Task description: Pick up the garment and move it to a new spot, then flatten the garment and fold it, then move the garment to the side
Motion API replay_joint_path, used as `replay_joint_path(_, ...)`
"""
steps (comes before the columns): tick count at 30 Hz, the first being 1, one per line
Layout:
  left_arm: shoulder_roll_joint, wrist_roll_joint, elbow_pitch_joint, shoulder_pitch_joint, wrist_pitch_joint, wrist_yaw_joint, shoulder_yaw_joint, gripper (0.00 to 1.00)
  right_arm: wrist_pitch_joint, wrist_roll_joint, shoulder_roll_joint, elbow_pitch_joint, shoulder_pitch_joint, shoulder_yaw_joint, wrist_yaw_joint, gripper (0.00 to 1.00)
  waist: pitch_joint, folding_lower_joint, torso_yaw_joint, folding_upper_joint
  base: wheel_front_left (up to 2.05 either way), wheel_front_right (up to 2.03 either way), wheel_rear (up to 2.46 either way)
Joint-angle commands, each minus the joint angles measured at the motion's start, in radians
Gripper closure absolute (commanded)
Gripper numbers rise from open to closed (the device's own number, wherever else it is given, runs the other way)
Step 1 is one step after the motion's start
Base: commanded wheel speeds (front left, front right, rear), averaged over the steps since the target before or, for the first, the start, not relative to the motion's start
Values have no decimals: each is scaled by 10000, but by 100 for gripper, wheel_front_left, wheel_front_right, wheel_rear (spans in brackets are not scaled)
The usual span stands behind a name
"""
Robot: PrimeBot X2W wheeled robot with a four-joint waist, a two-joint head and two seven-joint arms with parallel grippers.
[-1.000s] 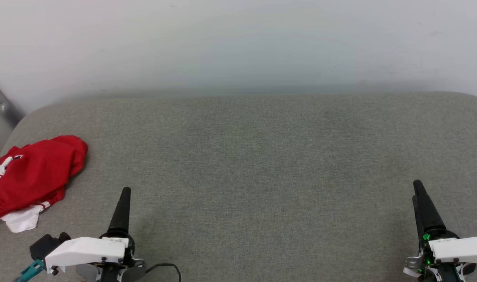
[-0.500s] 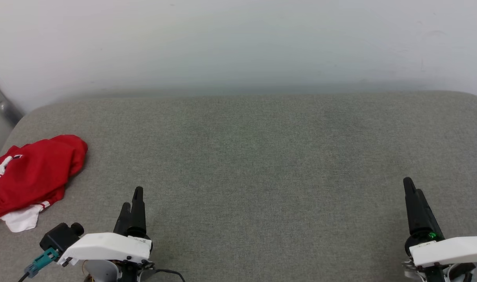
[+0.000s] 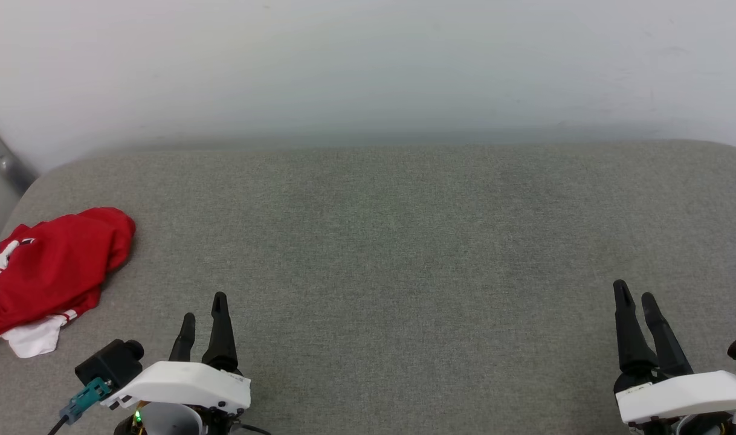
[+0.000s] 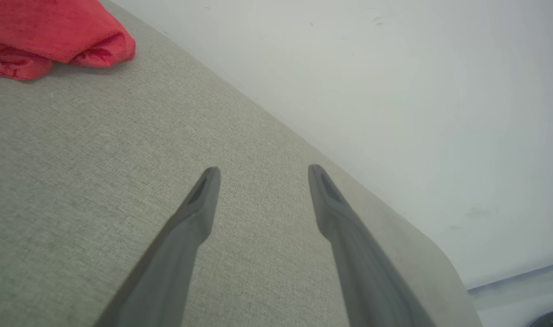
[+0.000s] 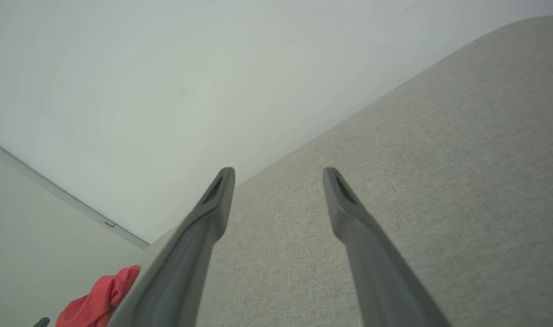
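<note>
We see our left gripper (image 3: 203, 308) at the lower left and our right gripper (image 3: 634, 291) at the lower right, both pointing up the frame, fingers spread, holding nothing. The red shirt (image 3: 54, 266) lies crumpled at the left edge of the grey cushion (image 3: 392, 241), nearer the left gripper, touching neither.

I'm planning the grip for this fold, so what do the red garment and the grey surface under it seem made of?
The garment: soft, thin cloth, matte, likely a knit, judging by its loose rumpled folds; the fibre cannot be told. The grey surface: woven upholstery fabric, matte, with a fine weave showing; its rounded corners suggest padding beneath.
</note>
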Motion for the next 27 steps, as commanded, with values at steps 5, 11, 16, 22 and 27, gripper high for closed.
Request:
replay_joint_path(5, 163, 808, -277, 28, -223, 257, -235, 0, -222, -768, -7, -311, 127, 37, -1, 0, -6, 0, 0, 0, 0, 0, 0)
replay_joint_path(11, 261, 1522, -420, 112, -403, 460, -489, 0, -395, -1457, -6, -489, 275, 44, -1, 0, -5, 0, 12, 0, 0, 0, 0)
replay_joint_path(16, 319, 2071, -514, 180, -539, 610, -636, 0, -542, -2020, -5, -637, 374, 31, -2, 0, -12, 0, 38, 0, 0, 0, 0)
replay_joint_path(22, 364, 2725, -624, 292, -700, 764, -809, 0, -704, -2653, -4, -782, 551, 54, -2, 0, -32, 0, 71, 0, 0, 0, 0)
replay_joint_path(27, 407, 3242, -711, 378, -836, 830, -945, 0, -831, -3190, -3, -912, 659, 83, -2, 0, -50, 0, 92, 0, 0, 0, 0)
